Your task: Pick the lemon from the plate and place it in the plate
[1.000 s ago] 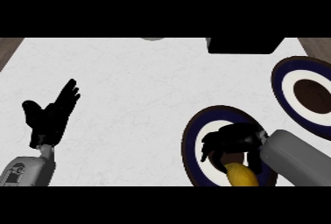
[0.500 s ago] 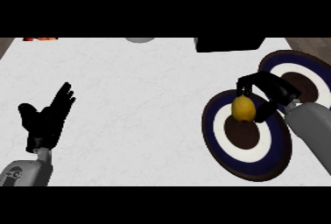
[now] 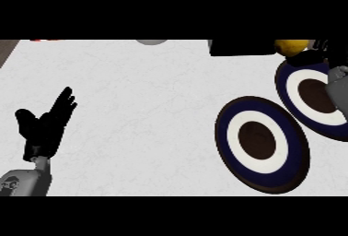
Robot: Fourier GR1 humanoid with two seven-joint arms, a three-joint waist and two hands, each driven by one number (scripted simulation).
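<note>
— Lemon (image 3: 291, 46) sits top right, above the far plate (image 3: 293, 99), right hand (image 3: 325, 46) barely showing; grip unclear.
— White counter (image 3: 142, 101); near plate (image 3: 231, 138) bare; left hand (image 3: 46, 124) rests, fingers spread.

A white, faintly mottled table (image 3: 149, 101) fills the view; a dark box (image 3: 241, 47) sits at its far edge.

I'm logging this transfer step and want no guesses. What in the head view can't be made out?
- Right robot hand: mostly beyond the right edge; its fingers unreadable.
- Round yellow lemon: partly cut by the top edge; grip unclear.
- Far blue-and-white ringed plate: cut by the right edge, the grey forearm overlaps it.
</note>
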